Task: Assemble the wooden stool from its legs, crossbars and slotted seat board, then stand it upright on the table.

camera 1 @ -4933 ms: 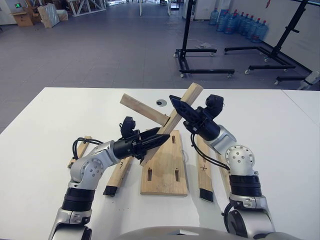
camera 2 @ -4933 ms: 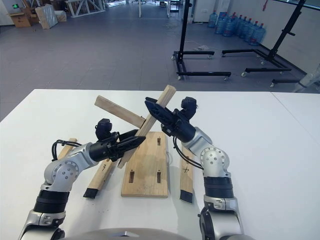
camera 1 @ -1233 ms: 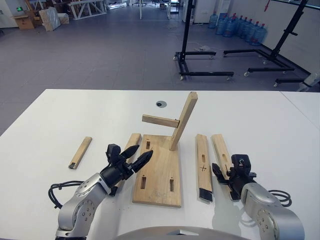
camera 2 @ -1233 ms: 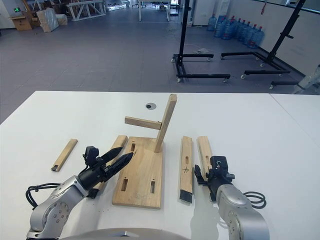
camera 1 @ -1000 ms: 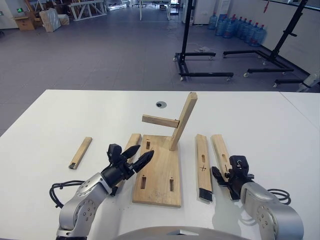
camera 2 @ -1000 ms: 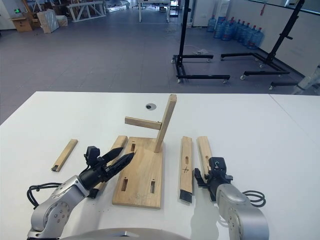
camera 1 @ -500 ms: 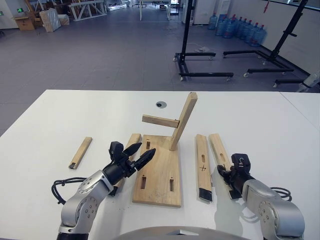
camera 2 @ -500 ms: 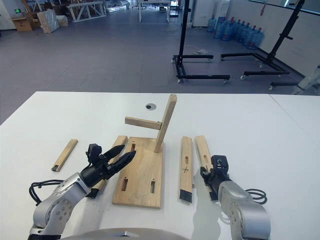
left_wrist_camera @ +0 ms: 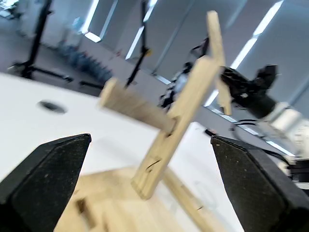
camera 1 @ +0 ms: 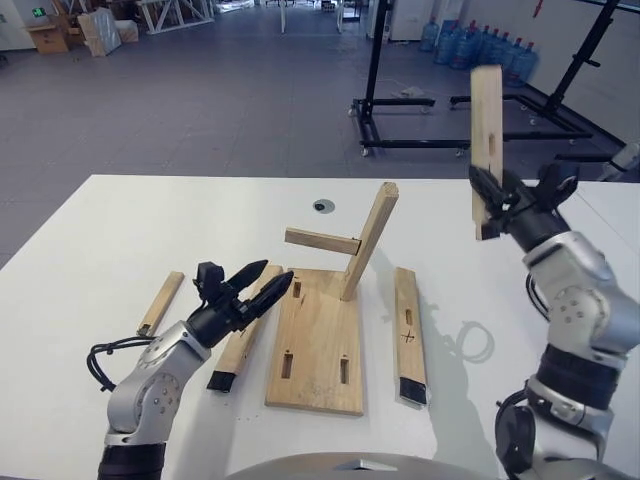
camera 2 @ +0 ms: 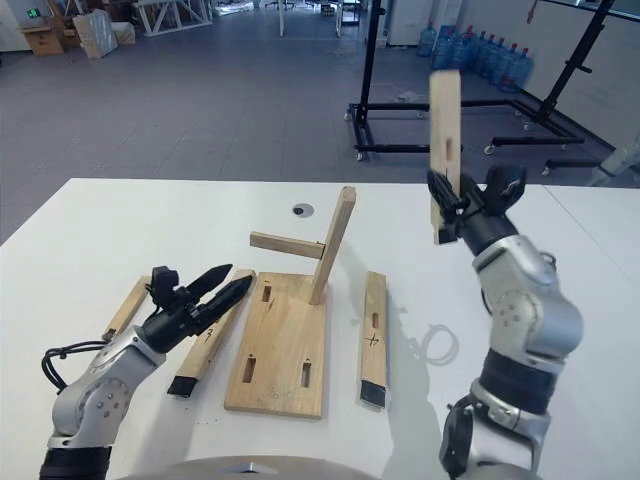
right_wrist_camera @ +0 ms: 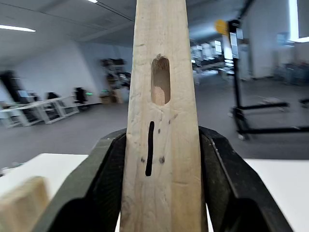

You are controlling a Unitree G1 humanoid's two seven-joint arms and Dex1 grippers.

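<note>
Right wrist view cuts off both ends of the held leg [right_wrist_camera: 161, 121], so all you get is the middle stretch: pale wood, one oval slot through it and a dark pen stroke just under that. The right gripper [camera 1: 490, 203] is clamped on it, one finger pressed to each side, holding it upright in the air off to the right of the table [camera 1: 120, 230], well apart from everything else.

Left wrist view is pretty smeary, so the details on the far pieces are hard to make out. The left gripper [camera 1: 277, 270] has its fingers spread wide with nothing between them, hovering low over the left edge of the seat board [camera 1: 320, 335]. It covers the far end of a leg on the table [camera 1: 232, 355] beside that edge.

The board lies flat mid-table, three slots showing. At its far right corner a standing leg [camera 1: 368, 240] leans a bit to the right, with a crossbar [camera 1: 320, 241] sticking out to the left. Can't tell how deep the foot sits. Another leg [camera 1: 408, 325], black-tipped, lies just right of the board, and a short crossbar [camera 1: 160, 302] sits further left.
</note>
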